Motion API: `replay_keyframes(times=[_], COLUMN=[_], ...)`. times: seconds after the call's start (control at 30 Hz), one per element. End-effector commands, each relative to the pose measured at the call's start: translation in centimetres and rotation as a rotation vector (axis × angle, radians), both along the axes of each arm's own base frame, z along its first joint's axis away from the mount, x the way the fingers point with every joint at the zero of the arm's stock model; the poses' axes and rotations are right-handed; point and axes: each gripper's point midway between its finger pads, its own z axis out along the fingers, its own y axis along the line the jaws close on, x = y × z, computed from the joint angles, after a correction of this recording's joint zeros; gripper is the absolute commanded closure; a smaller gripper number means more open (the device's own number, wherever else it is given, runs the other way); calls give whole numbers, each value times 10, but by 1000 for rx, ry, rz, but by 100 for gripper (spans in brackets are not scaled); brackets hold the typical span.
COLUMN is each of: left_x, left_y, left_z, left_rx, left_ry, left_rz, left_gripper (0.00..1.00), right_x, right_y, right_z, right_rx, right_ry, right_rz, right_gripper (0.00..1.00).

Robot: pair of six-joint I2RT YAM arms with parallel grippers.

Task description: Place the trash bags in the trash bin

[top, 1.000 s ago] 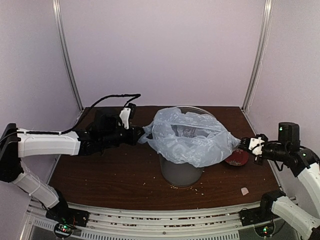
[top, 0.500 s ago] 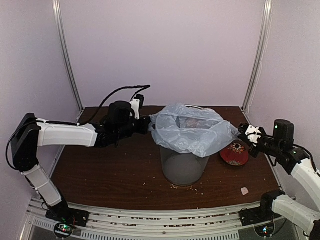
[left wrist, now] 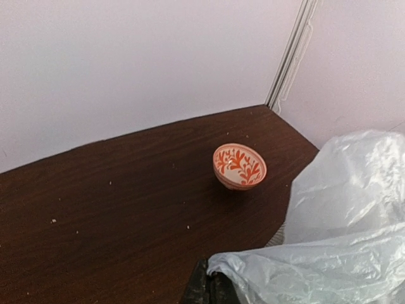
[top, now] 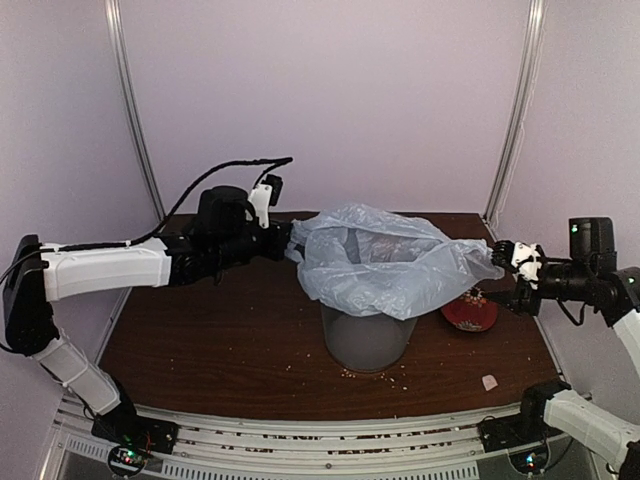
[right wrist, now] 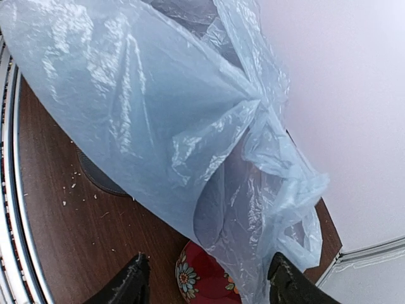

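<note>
From above: spotting the trash bag (top: 380, 260) stretched over the mouth of the trash bin (top: 365, 340) in the middle of the surface (top: 220, 340), left edge clenched in the left hand (top: 288, 243), right hand (top: 505, 272) released just off the right corner, above a red dish (top: 470, 312). On the left wrist: pinching bag plastic at the bottom edge, patterned bowl (left wrist: 239, 166) well beyond. On the right wrist: fingers (right wrist: 133, 282) spread wide, bag hanging close ahead.

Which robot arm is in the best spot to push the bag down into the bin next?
Probably right. The left gripper is shut on the trash bag above the trash bin; the right gripper is open, gripping nothing.
</note>
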Motion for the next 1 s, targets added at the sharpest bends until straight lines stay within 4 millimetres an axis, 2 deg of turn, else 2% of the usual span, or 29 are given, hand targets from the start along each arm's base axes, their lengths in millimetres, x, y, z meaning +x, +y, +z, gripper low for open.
replay_keyframes(times=[0.0, 0.17, 0.37, 0.4, 0.47, 0.5, 0.6, 0.67, 0.73, 0.83, 0.97], left_x=[-5, -5, -11, -13, -16, -18, -22, -26, -30, -34, -34], left_y=[2, 3, 0, -1, -2, -3, -3, -2, -2, 0, 0], left_z=[44, 56, 68, 69, 70, 71, 77, 79, 82, 88, 93], left_rx=[-2, 27, 7, 1, -8, -15, -25, -26, -24, -15, 2], left_ry=[-77, -89, -86, -81, -75, -74, -79, -81, -87, -104, -131], left_rz=[-36, -41, -75, -83, -102, -110, -123, -137, -160, -167, -174], left_gripper=[100, 100, 100, 100, 100, 100, 100, 100, 100, 100, 100], right_x=[-32, -41, -30, -20, 12, 23, 60, 89, 105, 112, 123], right_y=[5, 16, 15, 16, 14, 12, 5, -2, -1, 6, 10], right_z=[16, 60, 117, 129, 157, 160, 150, 127, 106, 82, 74], right_rx=[-19, 12, 67, 119, 283, 333, 380, 365, 338, 320, 353], right_ry=[116, 224, 75, 63, 32, 31, 57, 125, 203, 304, 335], right_rz=[89, 171, 110, 71, -66, -110, -226, -312, -332, -308, -320], right_gripper=[36, 41, 45, 45, 44, 43, 43, 44, 44, 44, 43])
